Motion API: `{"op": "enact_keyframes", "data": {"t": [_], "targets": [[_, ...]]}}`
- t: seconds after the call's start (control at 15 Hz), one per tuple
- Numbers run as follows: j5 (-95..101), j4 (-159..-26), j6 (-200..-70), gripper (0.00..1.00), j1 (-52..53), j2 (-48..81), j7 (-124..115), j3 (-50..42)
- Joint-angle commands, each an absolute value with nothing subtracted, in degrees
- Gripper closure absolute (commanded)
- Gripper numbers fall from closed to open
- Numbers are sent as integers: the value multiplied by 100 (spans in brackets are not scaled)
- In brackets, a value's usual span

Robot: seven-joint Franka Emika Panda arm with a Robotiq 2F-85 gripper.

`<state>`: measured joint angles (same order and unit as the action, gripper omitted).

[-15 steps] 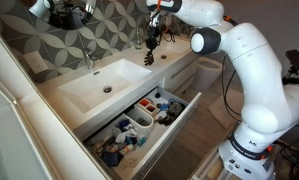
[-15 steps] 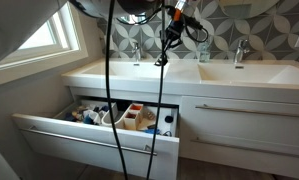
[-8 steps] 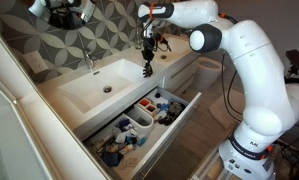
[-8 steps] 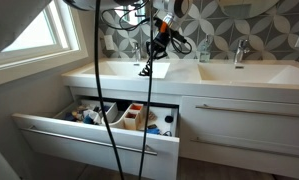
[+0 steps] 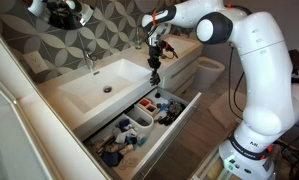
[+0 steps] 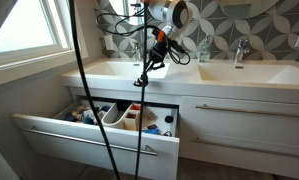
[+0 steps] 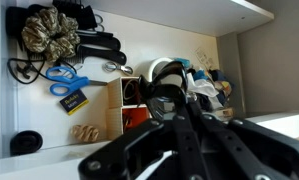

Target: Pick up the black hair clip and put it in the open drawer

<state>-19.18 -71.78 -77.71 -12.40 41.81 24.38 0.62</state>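
My gripper (image 5: 154, 70) hangs above the front edge of the vanity, over the open drawer (image 5: 175, 133); both exterior views show it (image 6: 149, 70). Its jaws are shut on the black hair clip (image 5: 155, 81), a small dark thing hanging from the fingertips (image 6: 141, 80). In the wrist view the dark fingers (image 7: 149, 125) fill the lower frame, and the clip (image 7: 167, 74) sits at the tips of the gripper (image 7: 174, 100), above the drawer's bins. The drawer (image 6: 89, 142) is pulled out, with white dividers and mixed toiletries.
A white sink basin (image 5: 101, 86) with a faucet (image 5: 89, 62) lies behind the drawer. A second faucet (image 6: 241, 50) stands further along. A black cable (image 6: 84, 90) hangs in front of the drawer. Blue scissors (image 7: 61, 78) and a scrunchie (image 7: 49, 32) lie in it.
My gripper has moved with the clip from over the counter near the wall, forward and down, to above the open drawer.
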Motion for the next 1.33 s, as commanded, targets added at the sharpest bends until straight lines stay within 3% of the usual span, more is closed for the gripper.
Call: {"op": "enact_keyframes", "data": {"t": [0.0, 0.8, 0.93, 1.27], "targets": [[-1922, -8541, -8425, 99, -1297, 3280, 2399, 12], [-2526, -11835, -10722, 99, -1413, 1696, 2620, -273], [-2343, -11330, -10456, 94, -1338, 2054, 2475, -282], [-2460, -11770, -10755, 94, -1403, 1963, 2553, -338]]}}
